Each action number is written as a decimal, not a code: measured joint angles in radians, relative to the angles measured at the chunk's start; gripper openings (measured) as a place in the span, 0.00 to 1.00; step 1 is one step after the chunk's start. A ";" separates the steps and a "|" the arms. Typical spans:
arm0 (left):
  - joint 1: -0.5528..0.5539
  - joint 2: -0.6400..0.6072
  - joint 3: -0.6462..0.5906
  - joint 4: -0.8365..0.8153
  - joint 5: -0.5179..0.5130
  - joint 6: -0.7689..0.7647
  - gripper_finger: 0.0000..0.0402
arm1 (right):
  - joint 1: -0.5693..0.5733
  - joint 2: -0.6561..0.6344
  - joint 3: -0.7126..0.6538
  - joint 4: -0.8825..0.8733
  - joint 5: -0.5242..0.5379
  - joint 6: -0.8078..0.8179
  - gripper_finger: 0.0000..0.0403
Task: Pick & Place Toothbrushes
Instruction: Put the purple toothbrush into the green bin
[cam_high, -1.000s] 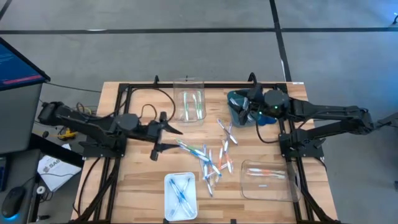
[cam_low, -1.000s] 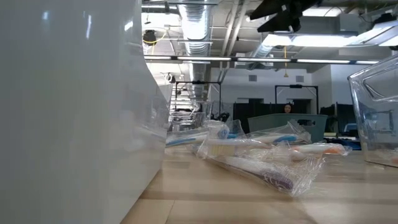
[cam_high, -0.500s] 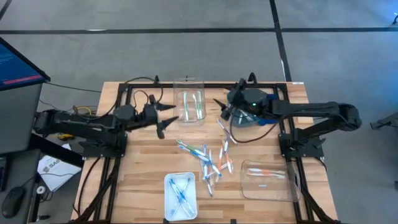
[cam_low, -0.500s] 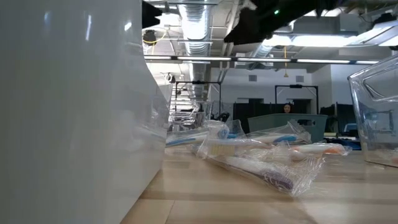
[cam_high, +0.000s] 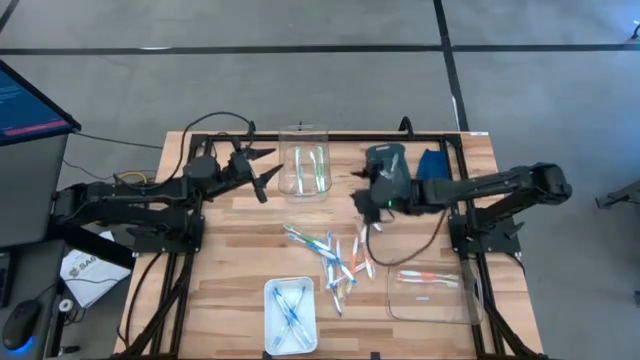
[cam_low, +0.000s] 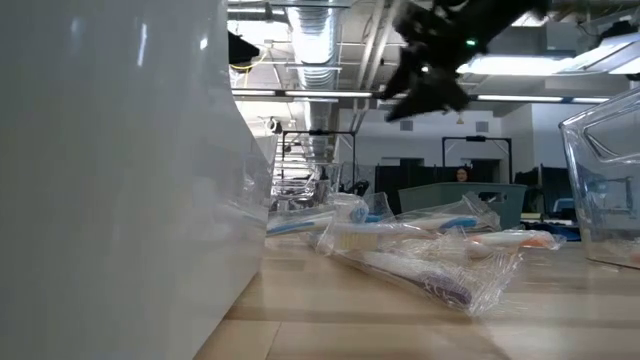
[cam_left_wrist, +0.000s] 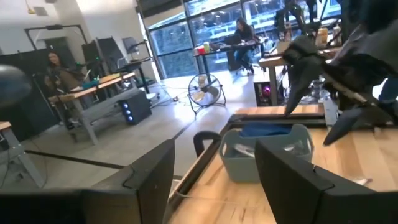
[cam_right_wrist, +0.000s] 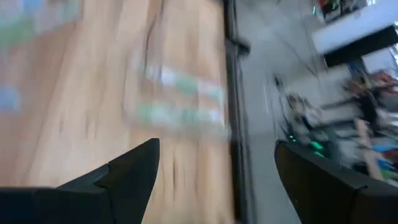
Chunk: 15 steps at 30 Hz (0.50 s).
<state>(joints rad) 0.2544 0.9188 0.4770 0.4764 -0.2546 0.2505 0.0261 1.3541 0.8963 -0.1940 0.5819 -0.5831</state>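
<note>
- Your left gripper (cam_high: 262, 171) sits at about ten o'clock on the table (cam_high: 230, 270), fingers spread apart and empty, just beside the clear bin (cam_high: 304, 171) that holds green toothbrushes
- Your right gripper (cam_high: 360, 190) is near one o'clock, fingers apart, nothing between them, above the top of the loose pile
- The wrapped toothbrushes (cam_high: 335, 257) lie scattered at the table's centre
- Blue ones rest in the white tray (cam_high: 290, 302) at six o'clock; orange ones in the clear bin (cam_high: 432, 289) at four o'clock
</note>
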 joint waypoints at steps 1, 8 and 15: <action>0.003 0.000 -0.004 0.002 0.000 0.001 0.54 | 0.028 0.000 0.003 -0.057 0.062 0.000 0.77; 0.017 0.000 -0.013 0.036 0.001 0.002 0.54 | 0.181 0.024 0.101 -0.421 0.446 0.113 0.77; 0.017 0.000 -0.013 0.042 0.001 0.000 0.54 | 0.229 0.016 0.186 -0.452 0.573 0.135 0.77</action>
<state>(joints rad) 0.2710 0.9188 0.4641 0.5187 -0.2535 0.2508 0.2555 1.3700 1.0824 -0.6464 1.1553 -0.4486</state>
